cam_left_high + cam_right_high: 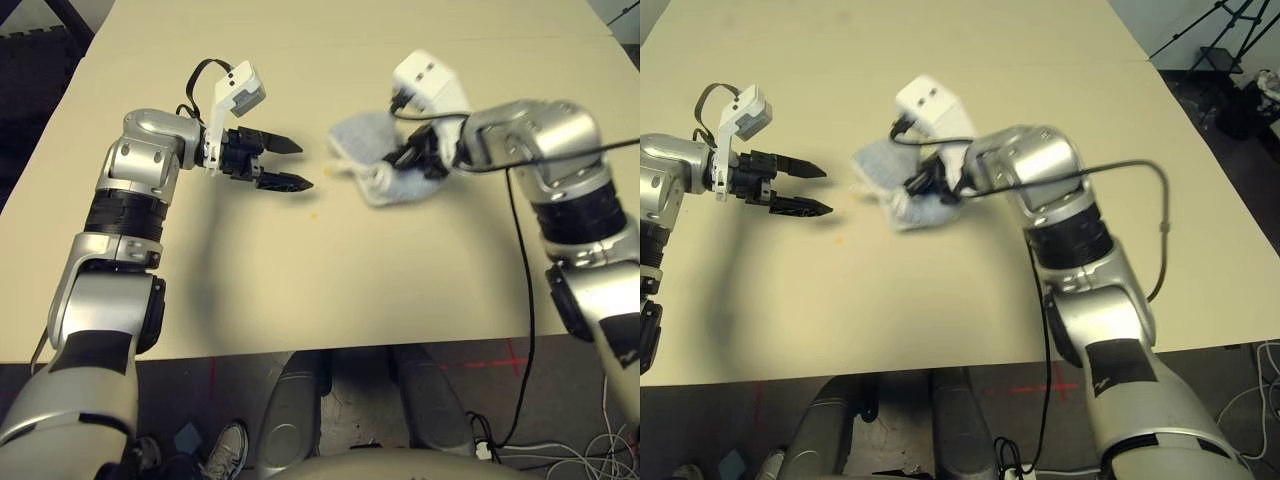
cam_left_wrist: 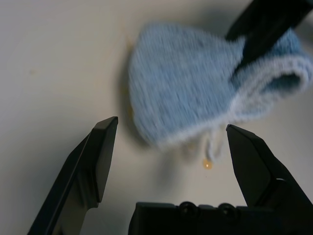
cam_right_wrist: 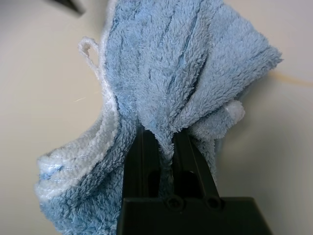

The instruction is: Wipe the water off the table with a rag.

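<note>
The rag (image 1: pixel 385 165) lies bunched on the table (image 1: pixel 420 290) a little to the robot's right of the middle, a blue-grey terry heap with its white hem and a small loop turned toward the left arm, and the right gripper (image 3: pixel 166 142) has it pinched: a fold of cloth is squeezed between the two black fingers, which stand almost together around it, as the right wrist view shows plainly. The water (image 2: pixel 209 164) shows as a few yellow-orange specks, one bright drop just beside the hem near the loop, a faint smear along the cloth's edge, and one more speck (image 1: pixel 313 212) lying apart on the bare beige top, nearer the robot than the left fingertips. The left gripper (image 1: pixel 287 165) hovers just beside the rag, pointing at it, fingers spread wide with nothing between them. By my judgement the wiping itself is in hand, the cloth gripped and down on the surface at the wet patch, with some drops not yet taken up. The next move calls for dragging the rag flat over the drops at the hem and then toward the stray speck, keeping pressure down and the pinch firm so the cloth does not roll or slip free
</note>
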`<state>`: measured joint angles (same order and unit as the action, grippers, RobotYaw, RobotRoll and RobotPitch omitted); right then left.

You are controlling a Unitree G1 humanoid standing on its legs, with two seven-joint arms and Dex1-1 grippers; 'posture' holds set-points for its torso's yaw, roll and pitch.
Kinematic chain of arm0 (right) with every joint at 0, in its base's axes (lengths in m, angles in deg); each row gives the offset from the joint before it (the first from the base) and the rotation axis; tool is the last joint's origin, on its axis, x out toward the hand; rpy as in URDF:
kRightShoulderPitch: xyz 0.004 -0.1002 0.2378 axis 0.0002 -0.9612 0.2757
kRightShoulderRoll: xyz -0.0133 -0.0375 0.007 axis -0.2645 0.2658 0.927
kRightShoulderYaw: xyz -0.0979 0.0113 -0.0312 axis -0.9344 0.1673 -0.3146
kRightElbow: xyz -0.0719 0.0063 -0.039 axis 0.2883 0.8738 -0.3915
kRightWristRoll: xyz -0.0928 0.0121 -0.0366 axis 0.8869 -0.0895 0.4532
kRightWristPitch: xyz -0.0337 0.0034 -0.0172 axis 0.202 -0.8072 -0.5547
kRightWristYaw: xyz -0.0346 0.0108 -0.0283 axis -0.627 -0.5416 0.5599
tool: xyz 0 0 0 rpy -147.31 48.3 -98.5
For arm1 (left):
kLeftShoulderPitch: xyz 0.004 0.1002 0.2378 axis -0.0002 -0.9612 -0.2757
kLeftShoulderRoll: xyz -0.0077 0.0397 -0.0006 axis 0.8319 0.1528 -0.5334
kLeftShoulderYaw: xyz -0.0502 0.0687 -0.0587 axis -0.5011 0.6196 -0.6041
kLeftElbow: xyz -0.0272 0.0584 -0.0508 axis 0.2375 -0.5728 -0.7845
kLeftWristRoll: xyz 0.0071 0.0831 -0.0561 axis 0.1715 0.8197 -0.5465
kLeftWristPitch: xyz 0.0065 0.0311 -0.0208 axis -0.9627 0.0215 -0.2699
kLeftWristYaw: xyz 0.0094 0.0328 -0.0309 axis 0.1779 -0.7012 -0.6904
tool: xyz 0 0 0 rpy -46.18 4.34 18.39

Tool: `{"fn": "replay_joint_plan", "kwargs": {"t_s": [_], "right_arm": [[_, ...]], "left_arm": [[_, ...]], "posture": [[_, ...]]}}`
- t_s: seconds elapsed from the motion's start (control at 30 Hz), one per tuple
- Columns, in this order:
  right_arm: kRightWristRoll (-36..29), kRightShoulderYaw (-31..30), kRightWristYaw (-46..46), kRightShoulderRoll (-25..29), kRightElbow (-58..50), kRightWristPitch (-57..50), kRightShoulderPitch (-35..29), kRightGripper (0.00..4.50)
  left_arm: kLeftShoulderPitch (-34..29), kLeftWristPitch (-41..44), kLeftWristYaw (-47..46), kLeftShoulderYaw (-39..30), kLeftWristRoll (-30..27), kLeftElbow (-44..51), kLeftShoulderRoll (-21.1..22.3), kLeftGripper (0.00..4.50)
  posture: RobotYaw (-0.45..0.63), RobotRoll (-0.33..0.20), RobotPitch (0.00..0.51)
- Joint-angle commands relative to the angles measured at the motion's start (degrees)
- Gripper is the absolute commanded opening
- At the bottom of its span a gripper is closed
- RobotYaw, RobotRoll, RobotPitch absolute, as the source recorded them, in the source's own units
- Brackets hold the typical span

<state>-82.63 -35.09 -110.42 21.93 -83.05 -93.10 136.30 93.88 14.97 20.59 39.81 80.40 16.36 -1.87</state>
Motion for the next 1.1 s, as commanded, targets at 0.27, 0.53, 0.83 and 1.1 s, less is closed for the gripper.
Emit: {"fn": "replay_joint_plan", "kwargs": {"t_s": [0.27, 0.53, 0.83, 1.1], "right_arm": [[-1.04, -4.22, -1.25, -5.45, 2.08, 2.89, 3.62, 0.12], [1.10, -7.43, -1.71, -5.72, 6.27, 6.54, 2.76, 0.12], [5.54, -8.26, -1.86, -4.13, 17.24, 12.75, 3.22, 0.12], [10.72, -6.16, -0.83, -1.45, 33.04, 21.93, 6.17, 0.12]], "left_arm": [[2.50, -2.36, 1.11, 0.70, 1.27, -4.42, 1.33, 4.50], [2.04, -2.09, 1.23, 0.56, 1.45, -4.02, 1.07, 4.50], [1.75, -1.70, 1.33, 0.78, 1.36, -3.64, 0.52, 4.50], [1.45, -1.45, 1.31, 0.74, 1.32, -3.39, 0.23, 4.50]], "posture": [[-0.06, 0.000, 0.308], [-0.06, 0.000, 0.312], [-0.06, 0.000, 0.318], [-0.06, 0.000, 0.319]]}}
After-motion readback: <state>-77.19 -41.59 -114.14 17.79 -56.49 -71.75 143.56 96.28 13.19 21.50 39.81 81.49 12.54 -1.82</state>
